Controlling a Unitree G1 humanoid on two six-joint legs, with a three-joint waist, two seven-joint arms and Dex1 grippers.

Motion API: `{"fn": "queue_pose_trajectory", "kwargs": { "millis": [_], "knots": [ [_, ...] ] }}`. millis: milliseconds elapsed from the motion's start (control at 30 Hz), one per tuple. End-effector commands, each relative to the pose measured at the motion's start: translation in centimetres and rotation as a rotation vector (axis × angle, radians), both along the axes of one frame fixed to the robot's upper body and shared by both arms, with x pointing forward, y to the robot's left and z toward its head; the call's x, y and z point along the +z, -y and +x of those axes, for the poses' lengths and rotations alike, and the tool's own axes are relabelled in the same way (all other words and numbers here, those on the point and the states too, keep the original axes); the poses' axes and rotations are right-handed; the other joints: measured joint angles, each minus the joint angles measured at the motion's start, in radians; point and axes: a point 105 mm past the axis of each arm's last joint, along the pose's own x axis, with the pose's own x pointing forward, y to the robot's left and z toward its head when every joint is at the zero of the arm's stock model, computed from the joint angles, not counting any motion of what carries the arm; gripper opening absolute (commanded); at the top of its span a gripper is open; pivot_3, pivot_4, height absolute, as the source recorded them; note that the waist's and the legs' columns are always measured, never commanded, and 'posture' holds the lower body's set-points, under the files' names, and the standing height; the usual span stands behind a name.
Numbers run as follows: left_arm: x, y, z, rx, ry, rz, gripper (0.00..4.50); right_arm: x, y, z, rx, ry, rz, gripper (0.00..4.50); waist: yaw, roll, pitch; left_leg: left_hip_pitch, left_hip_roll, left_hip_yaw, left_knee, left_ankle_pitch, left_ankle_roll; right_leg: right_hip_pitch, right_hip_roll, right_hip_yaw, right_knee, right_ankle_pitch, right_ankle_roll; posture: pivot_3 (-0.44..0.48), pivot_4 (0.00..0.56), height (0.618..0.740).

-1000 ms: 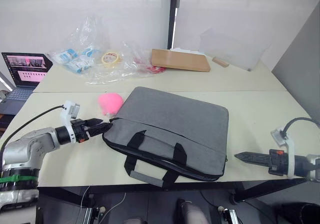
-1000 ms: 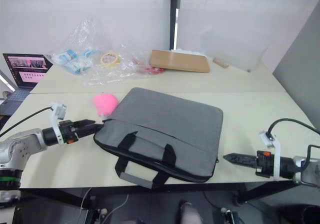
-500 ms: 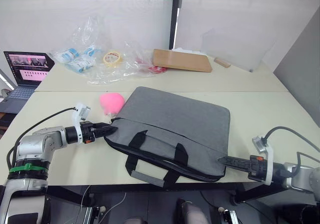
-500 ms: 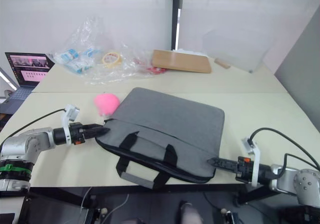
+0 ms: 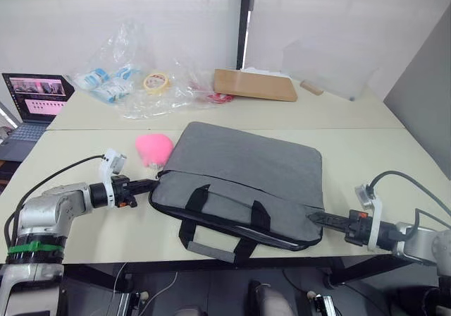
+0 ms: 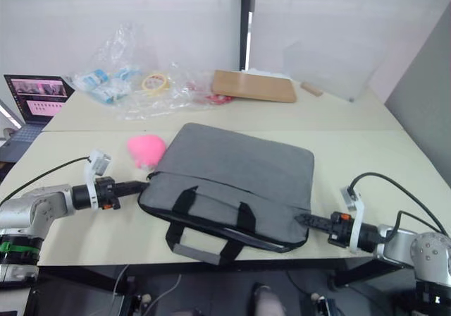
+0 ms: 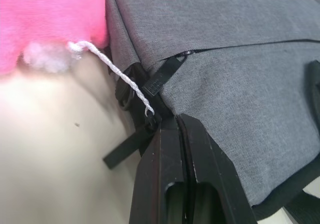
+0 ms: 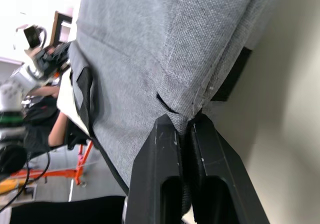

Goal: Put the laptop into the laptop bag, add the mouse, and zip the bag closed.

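Both arms reach low and inward; the left pincer [image 5: 150, 184] and right pincer [image 5: 313, 218] have fingers pressed together.

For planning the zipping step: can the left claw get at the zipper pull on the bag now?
Probably yes. The left claw sits at the bag corner, the zipper pull just ahead with nothing between; only the white string crosses nearby.

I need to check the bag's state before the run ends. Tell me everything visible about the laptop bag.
The laptop bag is a flat grey fabric sleeve with black trim, two black strap handles and a black zipper, lying flat near the table's front edge. The left gripper is shut at its left corner by the zipper pull; the right gripper pinches its right corner. A pink fluffy ball sits beside its left edge.
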Motion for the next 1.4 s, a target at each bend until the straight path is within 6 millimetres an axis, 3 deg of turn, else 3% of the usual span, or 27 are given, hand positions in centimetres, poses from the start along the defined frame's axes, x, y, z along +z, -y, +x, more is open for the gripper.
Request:
{"fn": "queue_pose_trajectory", "kwargs": {
  "millis": [33, 233, 400, 567, 967, 1400],
  "knots": [
    [1.8, 2.2, -1.0, -0.057, 0.042, -0.058, 0.00, 3.1, 1.4, 1.7, -0.042, 0.140, -0.019, 0.03, 0.003, 0.000, 0.000, 0.000, 0.000, 0.000, 0.000, 0.000, 0.000, 0.000, 0.000, 0.000, -0.001, 0.000, 0.000, 0.000, 0.150, 0.740],
    [1.8, 3.7, -1.7, -0.052, 0.044, -0.078, 0.00, 3.7, 1.7, 3.1, -0.039, 0.160, -0.048, 0.03, 0.011, 0.000, 0.000, -0.001, -0.001, 0.005, 0.000, 0.000, 0.000, 0.000, 0.000, -0.002, -0.002, 0.000, 0.000, 0.000, 0.150, 0.740],
    [1.2, 2.9, -1.6, 0.001, 0.052, -0.047, 0.00, 2.9, 1.1, 2.5, 0.004, 0.131, -0.073, 0.03, 0.007, 0.000, 0.000, -0.001, -0.001, 0.005, 0.000, 0.000, -0.001, 0.000, 0.000, -0.002, -0.002, 0.000, 0.000, 0.000, 0.150, 0.740],
    [0.9, 3.0, -2.5, -0.018, 0.037, -0.039, 0.00, 3.0, 1.9, 3.4, -0.053, 0.153, -0.077, 0.03, 0.001, 0.000, 0.000, -0.001, 0.000, 0.005, 0.000, 0.000, -0.001, 0.000, 0.000, -0.002, -0.001, 0.000, 0.000, 0.000, 0.150, 0.740],
    [0.9, 2.6, -3.0, -0.015, 0.028, -0.017, 0.00, 2.7, 1.5, 3.7, -0.048, 0.152, -0.077, 0.03, -0.001, 0.000, 0.000, 0.000, 0.000, 0.006, 0.000, 0.001, -0.002, 0.000, 0.001, -0.002, -0.001, 0.000, 0.000, 0.000, 0.150, 0.740],
    [1.2, 1.5, -2.4, 0.035, 0.055, 0.010, 0.00, 3.1, 1.0, 4.8, -0.056, 0.173, -0.076, 0.03, -0.003, 0.000, 0.000, 0.000, 0.000, 0.006, 0.000, 0.002, -0.004, 0.000, 0.001, -0.002, 0.000, 0.000, 0.000, 0.000, 0.150, 0.740]
  ]
}}
